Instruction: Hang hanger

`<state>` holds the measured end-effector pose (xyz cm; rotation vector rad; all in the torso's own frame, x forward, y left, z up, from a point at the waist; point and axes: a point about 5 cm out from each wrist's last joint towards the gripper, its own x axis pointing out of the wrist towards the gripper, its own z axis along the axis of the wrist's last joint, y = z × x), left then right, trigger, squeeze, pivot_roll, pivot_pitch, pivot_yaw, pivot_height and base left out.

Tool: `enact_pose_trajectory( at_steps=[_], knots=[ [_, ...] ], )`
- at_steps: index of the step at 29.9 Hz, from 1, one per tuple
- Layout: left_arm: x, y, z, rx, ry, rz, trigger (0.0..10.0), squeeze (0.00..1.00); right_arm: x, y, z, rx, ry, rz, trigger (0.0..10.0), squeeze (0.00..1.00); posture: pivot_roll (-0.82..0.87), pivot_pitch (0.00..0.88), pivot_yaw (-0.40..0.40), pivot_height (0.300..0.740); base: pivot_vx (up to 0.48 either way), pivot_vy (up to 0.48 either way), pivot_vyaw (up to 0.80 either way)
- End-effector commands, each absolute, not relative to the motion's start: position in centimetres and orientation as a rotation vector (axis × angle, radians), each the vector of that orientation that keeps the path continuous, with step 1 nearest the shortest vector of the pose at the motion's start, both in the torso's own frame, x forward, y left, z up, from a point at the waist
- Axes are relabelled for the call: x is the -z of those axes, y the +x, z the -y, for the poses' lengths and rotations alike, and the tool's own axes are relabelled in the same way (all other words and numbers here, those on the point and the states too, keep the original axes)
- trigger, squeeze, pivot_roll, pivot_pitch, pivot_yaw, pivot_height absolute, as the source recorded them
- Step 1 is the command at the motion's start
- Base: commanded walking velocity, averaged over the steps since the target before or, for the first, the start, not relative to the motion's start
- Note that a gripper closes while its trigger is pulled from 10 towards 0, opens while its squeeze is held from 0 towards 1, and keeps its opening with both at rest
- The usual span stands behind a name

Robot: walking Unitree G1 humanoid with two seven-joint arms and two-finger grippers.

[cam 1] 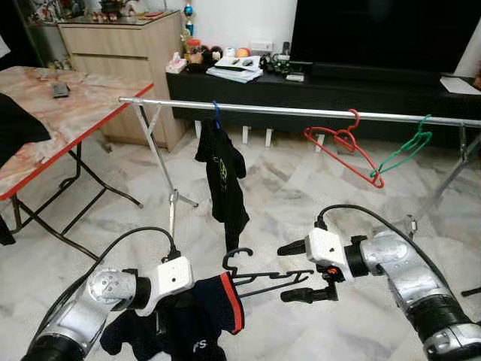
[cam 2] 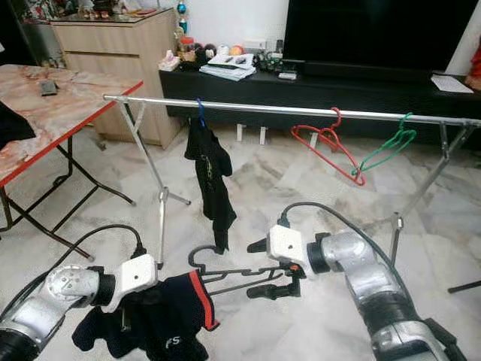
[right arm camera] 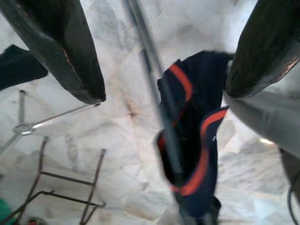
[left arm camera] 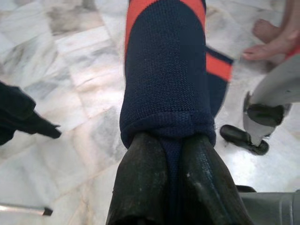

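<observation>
The hanger (cam 1: 267, 280), low and well short of the rail (cam 1: 301, 110), could be dropped if the garment (cam 1: 188, 316) slid off it (the right gripper (cam 1: 297, 272) is spread wide, gripping nothing). The hanger's bar is seen between those parted fingers, while the left gripper (left arm camera: 171, 187) is clenched on the garment.

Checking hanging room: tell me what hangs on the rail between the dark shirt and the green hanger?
One red hanger, hooked on the rail between the dark shirt and the green hanger, seen in both eye views.
</observation>
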<state>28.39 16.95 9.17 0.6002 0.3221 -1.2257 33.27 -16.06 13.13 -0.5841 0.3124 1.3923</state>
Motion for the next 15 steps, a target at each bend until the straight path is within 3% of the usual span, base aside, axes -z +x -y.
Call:
enact_pose_trajectory(
  at_steps=[1,15],
  knots=[
    [-9.9,28.3,-16.9,1.245,0.603,-0.300,10.0,0.00,-13.7,33.8,15.9,-1.374,-0.621,-0.297,10.0,0.00,0.05,0.071,0.039,0.740,0.000,0.000,0.00],
    [-11.3,27.9,-15.5,1.343,0.596,-0.304,10.0,0.00,-13.0,33.9,14.3,-1.451,-0.578,-0.261,10.0,0.00,0.06,0.070,0.044,0.740,0.000,0.000,0.00]
  ],
)
